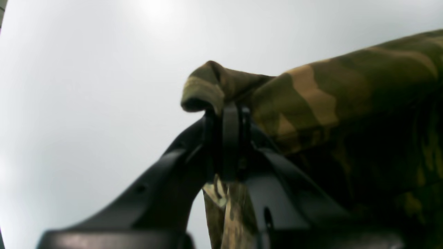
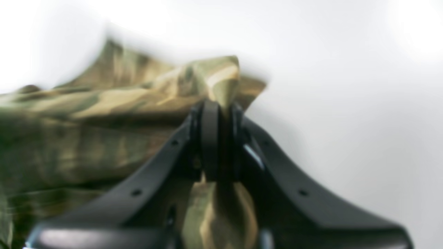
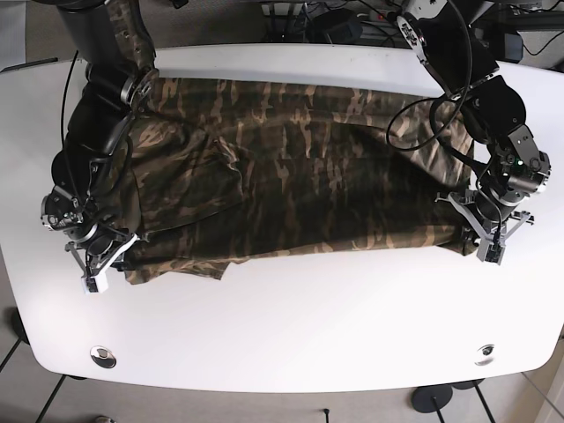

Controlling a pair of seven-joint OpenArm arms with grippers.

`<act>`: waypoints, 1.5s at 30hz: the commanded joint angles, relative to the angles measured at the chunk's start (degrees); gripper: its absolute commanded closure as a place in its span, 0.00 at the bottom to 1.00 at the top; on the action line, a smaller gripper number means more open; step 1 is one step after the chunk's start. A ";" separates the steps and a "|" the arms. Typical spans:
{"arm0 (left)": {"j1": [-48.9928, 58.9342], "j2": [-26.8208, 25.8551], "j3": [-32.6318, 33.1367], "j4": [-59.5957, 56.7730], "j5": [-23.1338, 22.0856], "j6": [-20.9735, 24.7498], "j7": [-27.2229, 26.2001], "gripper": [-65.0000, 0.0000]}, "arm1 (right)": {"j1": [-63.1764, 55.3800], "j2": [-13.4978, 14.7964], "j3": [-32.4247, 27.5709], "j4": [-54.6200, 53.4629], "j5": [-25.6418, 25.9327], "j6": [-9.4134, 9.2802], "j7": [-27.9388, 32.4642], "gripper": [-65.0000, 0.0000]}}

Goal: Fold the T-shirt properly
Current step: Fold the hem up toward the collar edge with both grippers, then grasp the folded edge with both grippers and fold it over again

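No legible writing or brand. Camouflage T-shirt, soft woven fabric in olive, tan and dark brown, spread across glossy white surface with rounded corners. Left hand clamped on a bunched hem corner; right hand likewise pinching a folded edge. Matte black fingers.
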 commanded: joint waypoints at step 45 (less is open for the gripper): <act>17.46 -2.69 3.82 5.60 -6.89 0.60 1.39 0.42 | -17.62 -1.56 -7.68 26.69 20.17 -0.38 -22.87 0.13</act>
